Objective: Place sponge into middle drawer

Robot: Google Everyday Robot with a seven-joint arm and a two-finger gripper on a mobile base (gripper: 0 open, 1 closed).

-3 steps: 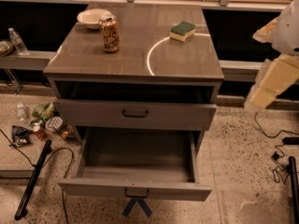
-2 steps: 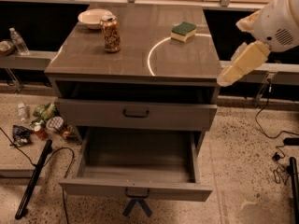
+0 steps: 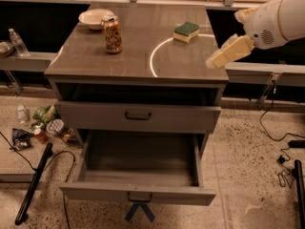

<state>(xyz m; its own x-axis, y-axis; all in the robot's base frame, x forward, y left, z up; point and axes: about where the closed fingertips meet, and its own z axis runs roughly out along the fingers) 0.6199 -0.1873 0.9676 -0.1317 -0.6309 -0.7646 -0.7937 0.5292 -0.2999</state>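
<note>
The sponge (image 3: 186,31), pale yellow foam with a dark green top, lies on the cabinet top (image 3: 143,56) at its back right, inside a bright curved reflection. The middle drawer (image 3: 138,193), the lower of the two, is pulled out, and nothing shows inside it. My gripper (image 3: 224,55) hangs on a white arm at the right edge of the cabinet top. It is in front of and to the right of the sponge, apart from it, with nothing visibly held.
An orange drink can (image 3: 113,34) and a white bowl (image 3: 95,18) stand at the back left of the top. The upper drawer (image 3: 138,116) is slightly open. Litter (image 3: 45,125) and a black pole (image 3: 33,182) lie on the floor at the left. Cables (image 3: 286,161) lie at the right.
My arm has swung left and toward the back from beside the cabinet to its right top edge, closer to the sponge. The sponge, the can and the drawers have not moved.
</note>
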